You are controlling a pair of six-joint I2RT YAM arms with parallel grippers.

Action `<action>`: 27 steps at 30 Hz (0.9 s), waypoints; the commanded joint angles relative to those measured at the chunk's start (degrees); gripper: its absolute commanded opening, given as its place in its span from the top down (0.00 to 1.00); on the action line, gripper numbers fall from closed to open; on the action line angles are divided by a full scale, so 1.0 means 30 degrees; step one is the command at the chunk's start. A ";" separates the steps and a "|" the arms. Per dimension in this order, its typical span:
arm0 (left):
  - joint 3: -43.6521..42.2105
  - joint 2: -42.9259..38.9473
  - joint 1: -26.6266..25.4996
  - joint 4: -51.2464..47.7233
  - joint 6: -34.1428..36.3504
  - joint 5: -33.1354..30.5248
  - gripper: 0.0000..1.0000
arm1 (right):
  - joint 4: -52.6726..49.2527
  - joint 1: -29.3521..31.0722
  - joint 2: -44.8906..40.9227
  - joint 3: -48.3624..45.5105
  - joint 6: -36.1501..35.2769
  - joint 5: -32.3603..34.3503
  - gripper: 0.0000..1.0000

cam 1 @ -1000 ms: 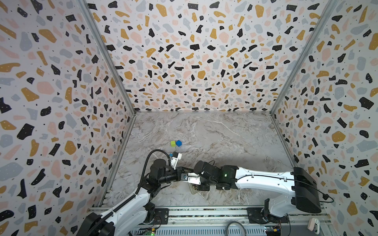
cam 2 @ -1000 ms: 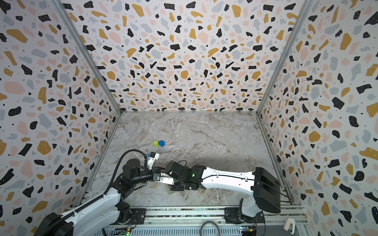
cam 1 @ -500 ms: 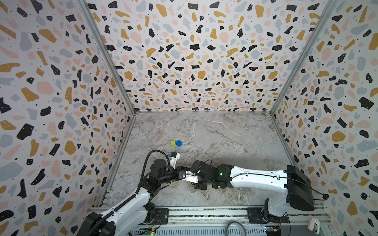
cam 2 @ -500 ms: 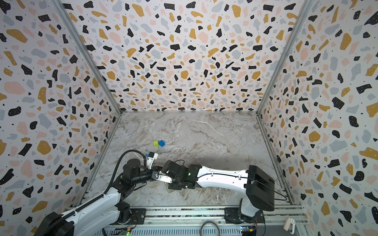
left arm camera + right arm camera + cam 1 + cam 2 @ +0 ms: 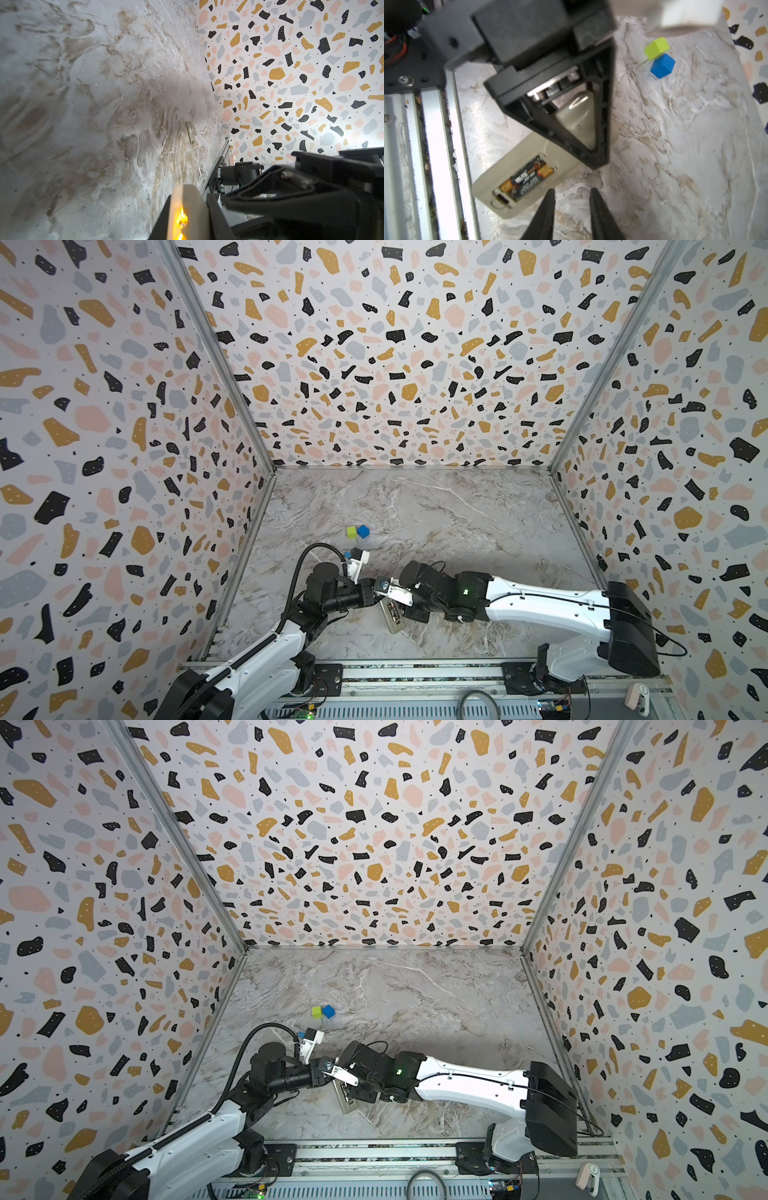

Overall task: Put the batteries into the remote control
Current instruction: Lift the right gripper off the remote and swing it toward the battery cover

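Note:
The remote control (image 5: pixel 392 618) (image 5: pixel 488 182) is held back-up in the air near the table's front edge, its battery bay uncovered. Two batteries (image 5: pixel 527 176), black and orange, sit side by side in the bay. My left gripper (image 5: pixel 379 591) (image 5: pixel 190 196) is shut on the remote's far end, whose cream edge shows between the black fingers. My right gripper (image 5: pixel 572 190) (image 5: pixel 405 611) hangs just beside the bay end of the remote. It is open, and only marble shows between its fingertips.
A green cube (image 5: pixel 351 531) and a blue cube (image 5: pixel 363 531) touch each other behind the grippers. A small pale flat piece (image 5: pixel 190 132) lies on the marble near the front rail (image 5: pixel 415 672). Patterned walls close three sides.
The right gripper's jaws have parted. The right arm rose slightly and its gripper turned a little. The left arm and the remote have stayed put.

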 commanded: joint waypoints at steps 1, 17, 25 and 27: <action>0.0913 -0.0005 -0.0064 0.0504 0.1017 -0.0151 1.00 | -0.1181 -0.0320 -0.1909 -0.0621 0.2118 0.0457 0.53; 0.1151 0.1704 -0.1189 0.5282 -0.0280 -0.1759 1.00 | -0.4734 -0.6844 -0.6356 -0.2659 0.8484 0.0497 0.27; 0.1526 0.2868 -0.1594 0.5654 0.1503 -0.1935 1.00 | -0.4681 -0.9411 -0.6590 -0.5231 1.1690 -0.0416 0.24; 0.1504 0.3223 -0.1833 0.6327 0.1397 -0.2037 1.00 | -0.4661 -0.9488 -0.6357 -0.5562 1.2260 -0.0452 0.14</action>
